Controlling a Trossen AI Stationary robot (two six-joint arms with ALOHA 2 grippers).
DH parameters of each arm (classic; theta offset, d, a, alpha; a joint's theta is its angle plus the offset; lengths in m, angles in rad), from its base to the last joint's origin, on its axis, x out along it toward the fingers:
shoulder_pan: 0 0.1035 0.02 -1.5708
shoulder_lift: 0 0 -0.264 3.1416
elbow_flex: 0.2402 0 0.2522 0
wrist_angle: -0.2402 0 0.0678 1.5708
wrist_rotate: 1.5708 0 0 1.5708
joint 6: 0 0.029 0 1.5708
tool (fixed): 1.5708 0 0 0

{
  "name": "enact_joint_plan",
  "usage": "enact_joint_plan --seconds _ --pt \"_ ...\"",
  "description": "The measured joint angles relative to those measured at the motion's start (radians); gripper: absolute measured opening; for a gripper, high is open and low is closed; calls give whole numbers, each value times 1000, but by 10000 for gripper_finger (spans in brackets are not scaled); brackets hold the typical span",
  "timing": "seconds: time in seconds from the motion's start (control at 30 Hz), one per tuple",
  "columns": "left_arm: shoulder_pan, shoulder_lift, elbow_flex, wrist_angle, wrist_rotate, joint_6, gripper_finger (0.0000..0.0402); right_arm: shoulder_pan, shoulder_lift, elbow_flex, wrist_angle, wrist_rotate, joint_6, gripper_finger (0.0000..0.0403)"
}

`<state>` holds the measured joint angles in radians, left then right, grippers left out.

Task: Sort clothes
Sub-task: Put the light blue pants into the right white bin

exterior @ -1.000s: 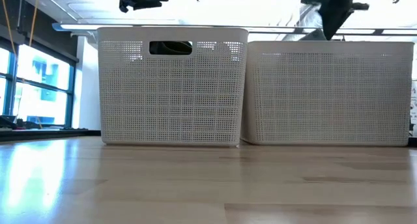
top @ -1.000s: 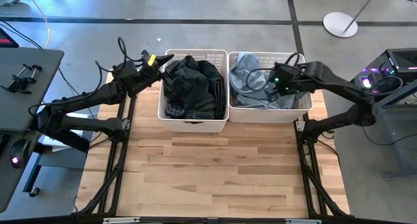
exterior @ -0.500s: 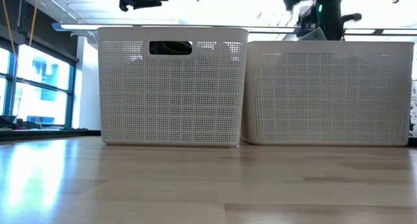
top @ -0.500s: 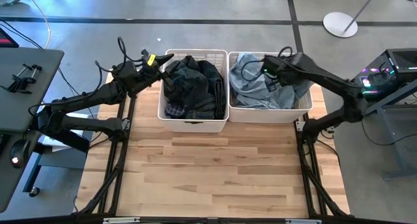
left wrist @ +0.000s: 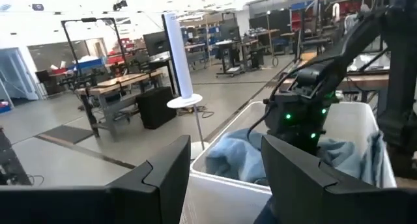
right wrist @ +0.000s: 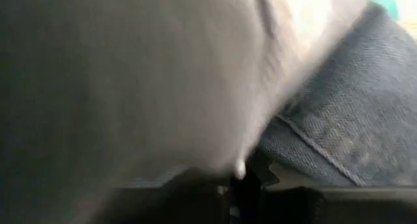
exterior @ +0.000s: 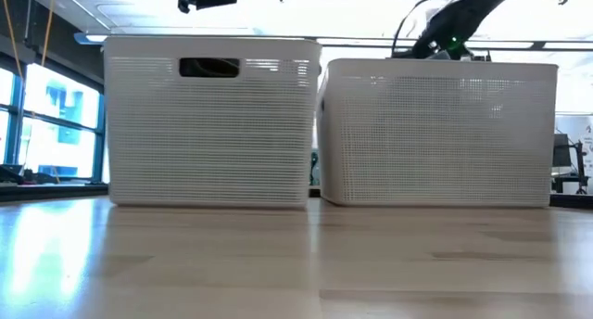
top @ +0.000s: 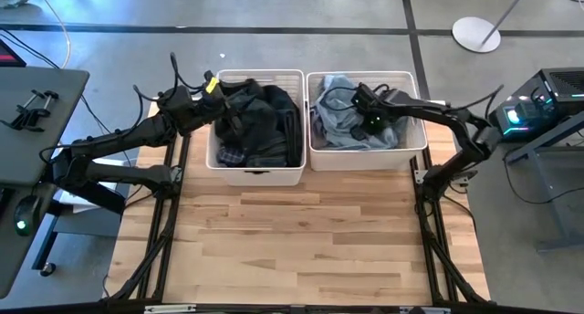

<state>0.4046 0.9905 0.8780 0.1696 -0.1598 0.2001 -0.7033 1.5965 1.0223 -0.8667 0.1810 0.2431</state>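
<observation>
I can read no text, label, brand, number or sign in any of my views. The fronts of the two white baskets [exterior: 211, 124] carry only their slatted pattern, with no lettering. The room seen past my left fingers [left wrist: 163, 178] holds shelves and benches, but any markings on them are too small to make out.

light wooden table [top: 301, 232], two white slatted baskets [top: 255, 172] [top: 365, 157] side by side
</observation>
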Motion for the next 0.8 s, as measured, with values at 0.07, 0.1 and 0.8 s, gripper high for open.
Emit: enact_joint_plan --seconds 0.07,0.1,0.8 --pt "0 0 0 -6 -3 2 181 -5 -5 31 -92 -19 -17 0" --pt "0 0 0 -8 -3 3 181 -4 -20 53 -143 -26 -20 0" --pt "0 -22 120 -373 -150 -64 181 65 -243 256 247 -299 -145 0"
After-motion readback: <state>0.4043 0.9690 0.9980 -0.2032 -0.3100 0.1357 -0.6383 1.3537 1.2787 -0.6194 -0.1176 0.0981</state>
